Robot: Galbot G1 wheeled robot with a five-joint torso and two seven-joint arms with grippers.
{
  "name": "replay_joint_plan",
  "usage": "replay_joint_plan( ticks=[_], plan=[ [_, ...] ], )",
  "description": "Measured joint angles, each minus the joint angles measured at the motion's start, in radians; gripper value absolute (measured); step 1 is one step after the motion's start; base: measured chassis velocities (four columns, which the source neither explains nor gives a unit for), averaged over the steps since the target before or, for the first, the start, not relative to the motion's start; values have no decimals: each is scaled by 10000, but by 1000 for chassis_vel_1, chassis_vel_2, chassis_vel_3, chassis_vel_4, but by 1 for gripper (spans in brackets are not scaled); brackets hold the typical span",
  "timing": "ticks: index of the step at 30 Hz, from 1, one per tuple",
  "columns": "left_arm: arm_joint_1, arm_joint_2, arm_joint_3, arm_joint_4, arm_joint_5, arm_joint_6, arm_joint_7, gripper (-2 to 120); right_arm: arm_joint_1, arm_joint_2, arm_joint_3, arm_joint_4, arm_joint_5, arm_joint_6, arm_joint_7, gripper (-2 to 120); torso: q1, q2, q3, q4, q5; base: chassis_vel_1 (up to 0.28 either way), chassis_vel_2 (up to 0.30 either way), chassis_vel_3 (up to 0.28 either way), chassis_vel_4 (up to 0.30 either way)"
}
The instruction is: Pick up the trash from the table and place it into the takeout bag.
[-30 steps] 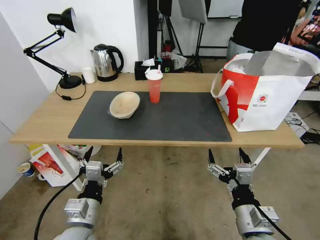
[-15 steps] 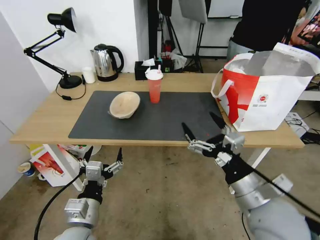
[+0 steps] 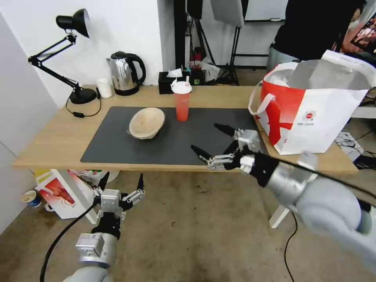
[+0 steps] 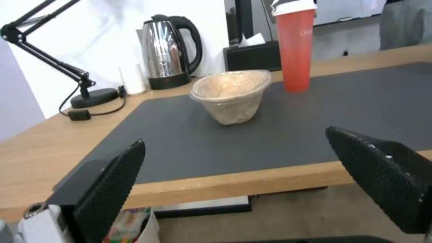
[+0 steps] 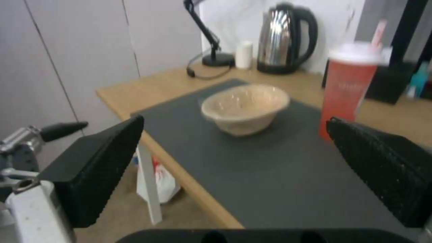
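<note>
On the dark mat [image 3: 188,137] of the table [image 3: 55,137], a shallow beige bowl [image 3: 146,123] lies tilted at the left. A tall red drink cup [image 3: 181,102] with a white lid stands just right of it. The red-and-white takeout bag [image 3: 313,105] stands open at the table's right end. My right gripper [image 3: 206,138] hangs open over the mat's front right part, pointing towards the bowl [image 5: 245,108] and cup [image 5: 349,87], well short of both. My left gripper [image 3: 122,180] is open below the table's front edge, facing the bowl [image 4: 232,96] and cup [image 4: 295,47].
Along the table's back edge stand a black desk lamp [image 3: 78,94], a steel kettle [image 3: 124,74], a small white cup [image 3: 104,88] and a black tissue box [image 3: 169,81]. A crayfish-print box [image 3: 62,194] sits on the floor under the left end. A person stands behind the bag.
My right arm has risen from below the table's front edge and swung up and left over the mat, staying open. The left arm, bowl, cup and bag have not moved.
</note>
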Motion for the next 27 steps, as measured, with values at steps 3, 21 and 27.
replay_joint_plan(
  ticks=[3, 21, 27],
  plan=[
    [0, 0, -2, 0, 0, 0, -1, 100, 408, 228, -277, -217, 76, -179, 81, 100, 1, -1, 1, 1, 1, 0, 0, 0, 0],
    [0, 0, -2, 0, 0, 0, 0, 100, 3958, 2112, -2230, -2673, 829, -565, 1018, 100, 2, 0, 0, 2, -3, 0, 0, 0, 0],
    [-1, 0, 0, 0, 0, 0, 0, 100, 4409, 2433, -2509, -3196, 904, -567, 1052, 100, 2, 0, 0, 3, -1, 0, 0, 0, 0]
  ],
)
